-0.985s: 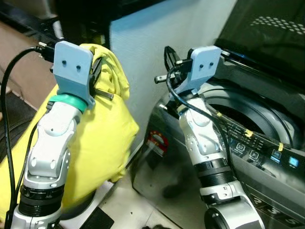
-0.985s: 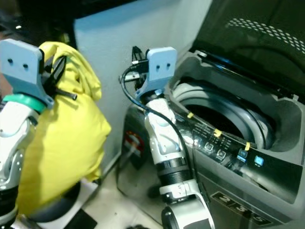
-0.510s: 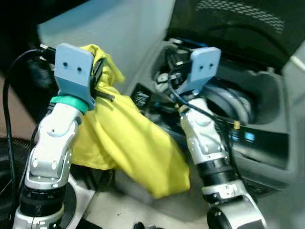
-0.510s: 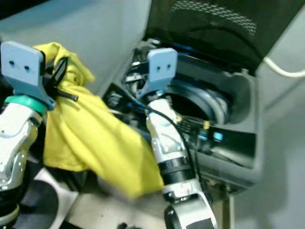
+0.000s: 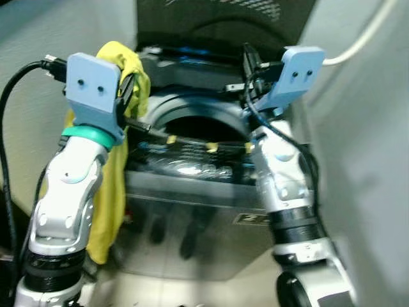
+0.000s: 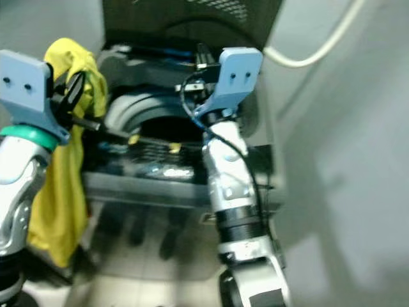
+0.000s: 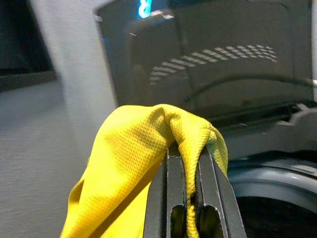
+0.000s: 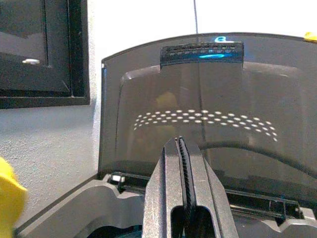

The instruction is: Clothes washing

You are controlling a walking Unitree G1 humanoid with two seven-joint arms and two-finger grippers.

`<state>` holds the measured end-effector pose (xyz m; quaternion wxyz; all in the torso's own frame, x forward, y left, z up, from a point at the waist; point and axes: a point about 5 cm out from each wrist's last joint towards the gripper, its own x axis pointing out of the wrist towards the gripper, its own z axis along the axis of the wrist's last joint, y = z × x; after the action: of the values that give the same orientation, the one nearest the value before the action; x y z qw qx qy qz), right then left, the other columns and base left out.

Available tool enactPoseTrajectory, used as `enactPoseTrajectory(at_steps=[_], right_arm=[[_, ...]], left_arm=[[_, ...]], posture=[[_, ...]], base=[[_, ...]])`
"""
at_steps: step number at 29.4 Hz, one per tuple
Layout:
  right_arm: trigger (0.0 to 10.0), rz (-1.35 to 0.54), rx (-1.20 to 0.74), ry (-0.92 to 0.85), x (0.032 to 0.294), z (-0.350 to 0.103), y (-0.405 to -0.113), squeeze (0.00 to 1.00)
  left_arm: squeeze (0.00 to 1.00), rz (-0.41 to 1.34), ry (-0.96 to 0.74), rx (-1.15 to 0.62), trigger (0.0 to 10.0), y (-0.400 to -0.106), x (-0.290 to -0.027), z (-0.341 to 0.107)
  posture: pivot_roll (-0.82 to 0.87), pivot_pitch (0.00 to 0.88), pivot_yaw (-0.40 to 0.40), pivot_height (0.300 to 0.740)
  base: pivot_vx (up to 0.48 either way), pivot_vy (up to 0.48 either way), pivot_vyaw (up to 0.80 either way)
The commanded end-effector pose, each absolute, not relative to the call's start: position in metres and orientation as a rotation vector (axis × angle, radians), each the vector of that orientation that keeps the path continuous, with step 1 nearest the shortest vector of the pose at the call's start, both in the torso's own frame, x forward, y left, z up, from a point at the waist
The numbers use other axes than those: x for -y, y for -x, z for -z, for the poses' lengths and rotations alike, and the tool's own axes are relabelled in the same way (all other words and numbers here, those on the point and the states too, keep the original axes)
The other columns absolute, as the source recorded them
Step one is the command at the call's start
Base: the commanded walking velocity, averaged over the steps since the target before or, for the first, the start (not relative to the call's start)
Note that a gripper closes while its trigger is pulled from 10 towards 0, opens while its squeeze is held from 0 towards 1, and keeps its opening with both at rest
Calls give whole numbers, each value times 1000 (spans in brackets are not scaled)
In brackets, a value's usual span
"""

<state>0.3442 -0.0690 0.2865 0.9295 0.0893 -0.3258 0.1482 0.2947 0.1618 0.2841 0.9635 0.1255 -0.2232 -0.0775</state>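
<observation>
A yellow garment point(image 5: 110, 198) hangs from my left gripper point(image 5: 132, 97), which is shut on its top fold point(image 7: 163, 124). The cloth drapes down past the left front corner of the top-loading washing machine point(image 5: 192, 192). Its dark lid point(image 5: 223, 19) stands open and the drum opening point(image 5: 198, 128) lies between my two raised arms. My right gripper point(image 5: 246, 71) is held up over the machine's back right, fingers point(image 8: 171, 163) pressed together with nothing in them, pointing at the lid point(image 8: 198, 124).
A grey wall point(image 5: 370, 160) runs close along the machine's right side, with a white hose point(image 5: 358, 45) curving down it. A lit control strip point(image 5: 185, 150) with yellow tags crosses the machine's front. Pale floor point(image 5: 192, 291) shows below.
The whole view has swung, so the washer now sits straight ahead instead of to the right. The yellow garment, flung out sideways half a second ago, hangs straight down again. Both grippers stay shut.
</observation>
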Motion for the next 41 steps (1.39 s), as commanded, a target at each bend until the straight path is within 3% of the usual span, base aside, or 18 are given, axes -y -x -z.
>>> enactPoseTrajectory(at_steps=[1, 22, 41], right_arm=[[10000, -293, 674, -183, 72, -287, -344, 0], [10000, -299, 637, -180, 70, -280, -345, 0], [10000, -339, 616, -160, 64, -274, -344, 0]], left_arm=[[0, 180, -251, 476, 10000, -292, -157, -288], [0, 149, -222, 460, 10000, -292, -160, -287], [0, 121, -229, 463, 10000, -293, -162, -287]], posture=[[166, 17, -46, 740], [165, 23, -48, 740], [162, 25, -54, 740]], base=[[0, 0, -800], [0, 31, -767], [0, 429, 0]])
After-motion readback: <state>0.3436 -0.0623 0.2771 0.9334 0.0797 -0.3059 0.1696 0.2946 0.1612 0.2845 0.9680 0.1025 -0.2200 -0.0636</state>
